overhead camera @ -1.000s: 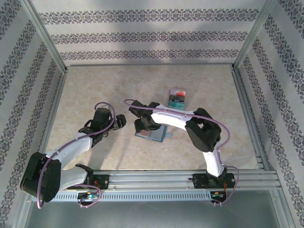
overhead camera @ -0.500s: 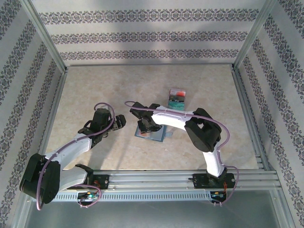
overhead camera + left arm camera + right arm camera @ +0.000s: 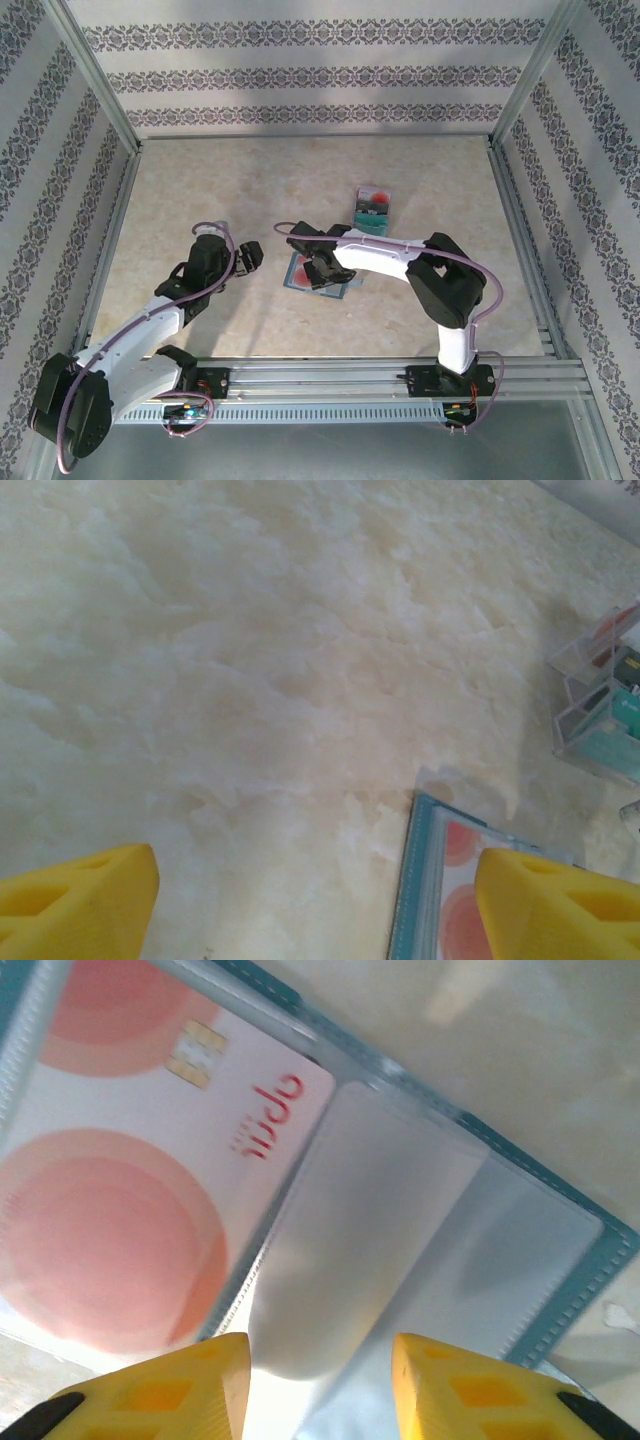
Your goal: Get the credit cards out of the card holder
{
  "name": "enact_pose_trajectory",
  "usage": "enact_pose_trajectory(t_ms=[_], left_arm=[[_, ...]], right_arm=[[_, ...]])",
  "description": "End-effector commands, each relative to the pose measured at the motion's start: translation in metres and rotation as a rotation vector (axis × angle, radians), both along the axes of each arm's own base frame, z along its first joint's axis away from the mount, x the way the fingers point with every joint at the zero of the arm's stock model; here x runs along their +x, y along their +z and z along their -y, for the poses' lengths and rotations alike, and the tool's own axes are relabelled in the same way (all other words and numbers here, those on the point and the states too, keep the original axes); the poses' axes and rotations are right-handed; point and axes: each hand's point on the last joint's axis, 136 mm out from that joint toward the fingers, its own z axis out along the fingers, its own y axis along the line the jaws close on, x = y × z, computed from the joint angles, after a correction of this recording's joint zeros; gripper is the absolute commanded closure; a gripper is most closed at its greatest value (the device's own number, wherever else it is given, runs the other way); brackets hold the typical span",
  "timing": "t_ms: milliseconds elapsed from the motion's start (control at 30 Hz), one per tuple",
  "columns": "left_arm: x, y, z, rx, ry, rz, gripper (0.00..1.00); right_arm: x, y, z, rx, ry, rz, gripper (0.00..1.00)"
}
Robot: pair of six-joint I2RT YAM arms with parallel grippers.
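The teal-blue card holder [image 3: 342, 288] lies open on the table's middle. In the right wrist view its teal edge [image 3: 566, 1203] frames clear pockets [image 3: 400, 1190], and a white credit card with red-orange circles [image 3: 130, 1190] sits in the left pocket. My right gripper [image 3: 322, 272] is low over the holder, open [image 3: 320, 1360], its yellow fingertips either side of a bulging clear pocket. My left gripper [image 3: 250, 260] is wide open [image 3: 318, 900] just left of the holder's corner [image 3: 410, 890], where the same card [image 3: 450, 915] shows. It holds nothing.
A small clear box [image 3: 373, 208] holding red and teal cards stands behind the holder, also at the right edge of the left wrist view [image 3: 605, 715]. Metal frame rails and patterned walls close in the marble-look table [image 3: 200, 190].
The right gripper has shifted sideways over the open holder, and the red-orange circled card now shows at its left side. The left gripper has risen a little.
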Motion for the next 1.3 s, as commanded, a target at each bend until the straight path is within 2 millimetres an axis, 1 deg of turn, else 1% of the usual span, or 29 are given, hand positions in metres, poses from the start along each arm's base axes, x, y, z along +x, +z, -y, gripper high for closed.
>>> enact_pose_trajectory(t_ms=[0, 133, 267, 433, 567, 700, 767, 833, 967, 1067, 1133, 1167, 1267], left_arm=[[-0.009, -0.008, 0.003, 0.042, -0.007, -0.018, 0.2], [-0.009, -0.01, 0.019, 0.05, -0.055, -0.018, 0.24], [-0.007, -0.018, 0.039, 0.055, -0.116, -0.04, 0.28], [-0.004, -0.036, 0.069, 0.048, -0.203, -0.085, 0.35], [-0.002, -0.049, 0.091, 0.051, -0.271, -0.12, 0.38], [-0.001, -0.055, 0.111, 0.081, -0.346, -0.145, 0.39], [0.001, -0.058, 0.116, 0.093, -0.361, -0.15, 0.41], [0.001, -0.062, 0.12, 0.095, -0.372, -0.158, 0.45], [-0.002, -0.07, 0.127, 0.087, -0.391, -0.178, 0.51], [-0.006, -0.077, 0.134, 0.076, -0.412, -0.194, 0.54], [-0.009, -0.079, 0.139, 0.068, -0.425, -0.198, 0.55], [-0.01, -0.08, 0.142, 0.066, -0.43, -0.202, 0.57], [-0.018, -0.082, 0.148, 0.054, -0.447, -0.209, 0.59]], right_arm=[[0.002, 0.007, 0.025, -0.038, -0.023, 0.025, 0.58], [0.003, 0.002, 0.037, -0.036, -0.052, 0.021, 0.58], [0.006, -0.002, 0.047, -0.041, -0.074, 0.022, 0.58], [0.006, -0.007, 0.055, -0.027, -0.095, 0.013, 0.58], [0.006, -0.003, 0.058, -0.009, -0.111, 0.023, 0.55], [0.007, 0.009, 0.064, -0.002, -0.132, 0.053, 0.52], [0.007, 0.018, 0.069, 0.002, -0.144, 0.077, 0.5], [0.008, 0.028, 0.074, 0.018, -0.156, 0.104, 0.49], [0.007, 0.053, 0.076, 0.081, -0.163, 0.167, 0.44], [0.007, 0.071, 0.077, 0.134, -0.167, 0.215, 0.42], [0.008, 0.08, 0.074, 0.187, -0.176, 0.228, 0.44], [0.008, 0.083, 0.071, 0.227, -0.183, 0.224, 0.48], [0.011, 0.086, 0.058, 0.385, -0.2, 0.196, 0.52]])
